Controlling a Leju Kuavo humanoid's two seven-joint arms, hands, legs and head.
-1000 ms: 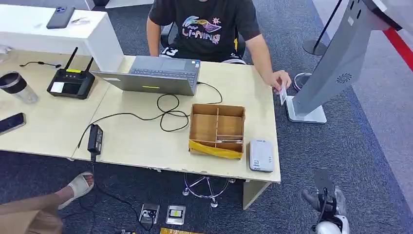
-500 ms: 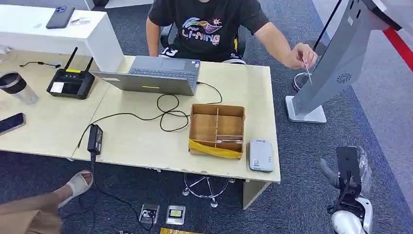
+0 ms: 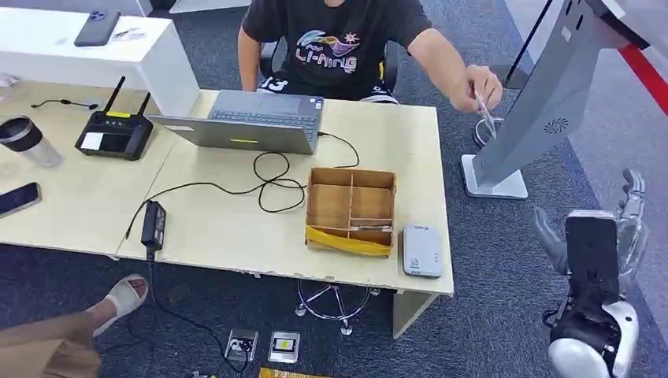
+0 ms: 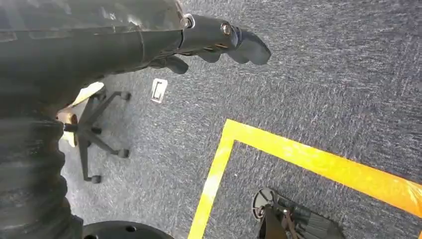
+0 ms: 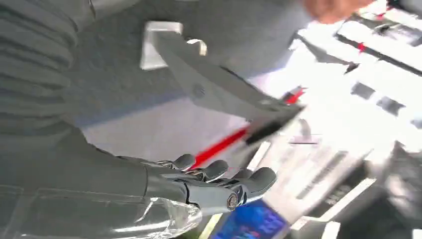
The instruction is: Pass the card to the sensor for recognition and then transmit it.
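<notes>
A seated person in a black shirt holds a thin white card (image 3: pixel 484 116) in a hand (image 3: pixel 479 88) off the table's far right corner. The white card sensor (image 3: pixel 422 250) lies flat at the table's near right corner, beside a wooden box. My right hand (image 3: pixel 599 236) is raised to the right of the table, fingers spread and nothing in it; it is well short of the card. The right wrist view shows the same hand (image 5: pixel 214 184) with straight, empty fingers. My left hand (image 4: pixel 219 37) hangs over blue carpet, holding nothing.
A grey kiosk stand (image 3: pixel 543 102) leans just beyond my right hand. On the table (image 3: pixel 220 228) are a laptop (image 3: pixel 252 122), a compartmented wooden box (image 3: pixel 351 209), cables, a power adapter (image 3: pixel 153 224), a router (image 3: pixel 115 132), a cup (image 3: pixel 27 140) and a phone (image 3: pixel 17 198). Another person's sandalled foot (image 3: pixel 122 301) is near left.
My right hand has risen from low at the right to beside the table. The person's hand lifted the card from the table's edge toward the kiosk.
</notes>
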